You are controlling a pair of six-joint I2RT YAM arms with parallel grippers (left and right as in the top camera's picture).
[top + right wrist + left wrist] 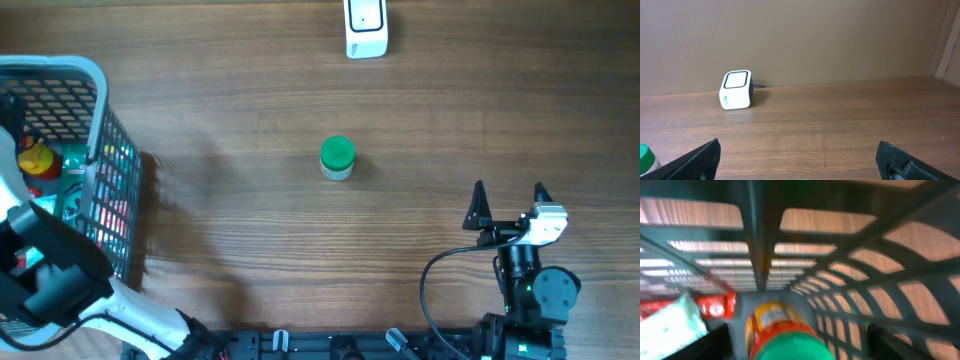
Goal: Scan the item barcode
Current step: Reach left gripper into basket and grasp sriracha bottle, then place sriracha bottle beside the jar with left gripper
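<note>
In the left wrist view, a bottle point(785, 335) with a green cap and a yellow-and-red label lies inside the teal mesh basket point(850, 260). My left gripper point(795, 342) is open, with a dark finger on each side of the bottle and a gap to each. The view is blurred. From overhead, the left arm point(45, 265) reaches into the basket point(100, 120) and hides its own jaws. The white barcode scanner point(366, 28) stands at the far edge, also the scanner point(736, 90). My right gripper point(509, 205) stands open over bare wood at the near right, holding nothing.
A small green-lidded jar point(337, 157) stands mid-table, its lid point(645, 156) just showing in the right wrist view. The basket holds a red pack point(715, 305), a pale packet point(667, 327) and other items point(35, 160). A cable point(440, 275) loops near the right arm's base.
</note>
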